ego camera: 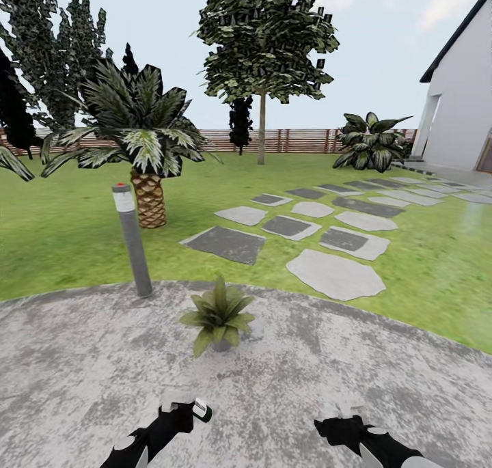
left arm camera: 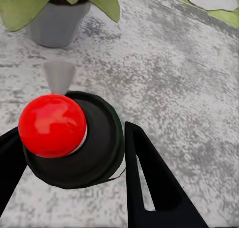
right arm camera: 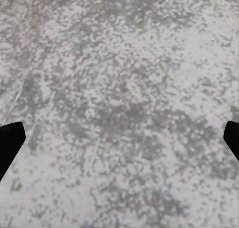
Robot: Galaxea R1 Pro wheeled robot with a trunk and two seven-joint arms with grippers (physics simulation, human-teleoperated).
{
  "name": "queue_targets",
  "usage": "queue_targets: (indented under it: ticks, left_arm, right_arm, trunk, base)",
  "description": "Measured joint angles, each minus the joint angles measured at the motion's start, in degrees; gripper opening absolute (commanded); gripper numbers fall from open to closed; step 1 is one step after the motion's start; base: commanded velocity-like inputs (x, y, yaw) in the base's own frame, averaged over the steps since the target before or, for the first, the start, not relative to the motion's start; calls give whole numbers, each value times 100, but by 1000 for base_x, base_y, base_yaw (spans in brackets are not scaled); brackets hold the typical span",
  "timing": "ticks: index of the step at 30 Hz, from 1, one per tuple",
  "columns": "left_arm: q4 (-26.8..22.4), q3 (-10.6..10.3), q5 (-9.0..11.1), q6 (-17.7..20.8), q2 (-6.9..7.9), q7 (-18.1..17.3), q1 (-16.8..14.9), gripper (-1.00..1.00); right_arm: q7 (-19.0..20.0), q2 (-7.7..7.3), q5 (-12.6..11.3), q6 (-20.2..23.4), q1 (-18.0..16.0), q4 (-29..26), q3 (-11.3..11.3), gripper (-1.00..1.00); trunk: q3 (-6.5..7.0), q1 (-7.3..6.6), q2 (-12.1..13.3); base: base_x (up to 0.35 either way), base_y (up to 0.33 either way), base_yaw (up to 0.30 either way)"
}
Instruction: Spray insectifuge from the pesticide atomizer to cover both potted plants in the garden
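My left gripper (ego camera: 181, 412) is low over the grey stone patio (ego camera: 82, 359) of the garden, shut on the pesticide atomizer (ego camera: 200, 410). In the left wrist view the atomizer (left arm camera: 94, 143) is seen end-on, a dark round body with a red top, clamped between the black fingers (left arm camera: 154, 188) of that gripper (left arm camera: 69, 138). One potted plant (ego camera: 219, 315), a low green rosette, stands on the patio just ahead of the left gripper; its grey pot and leaves (left arm camera: 57, 23) lie close beyond the atomizer. The right gripper (ego camera: 342, 417) hovers open over bare stone, empty (right arm camera: 119, 143).
A grey red-topped lamp post (ego camera: 133, 239) stands at the patio's edge, left of the plant. Beyond it are a palm (ego camera: 147, 147), lawn, stepping stones (ego camera: 335, 273), a tree (ego camera: 263, 44), a wooden fence (ego camera: 301, 140) and a white house (ego camera: 465, 99) at right.
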Motion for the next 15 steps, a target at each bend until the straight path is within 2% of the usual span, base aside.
queue_targets:
  ticks: [8,15]
  left_arm:
    - [-1,-4,0,-1,0,0,0,-100]
    - [-1,2,1,1,0,1,-1,-100]
  right_arm:
    - [15,0,0,0,0,0,2,100]
    - [24,-1,0,0,1,-1,2,100]
  trunk:
    - [3,0,0]
    - [32,0,0]
  base:
    - [0,314,-21]
    - [0,313,-190]
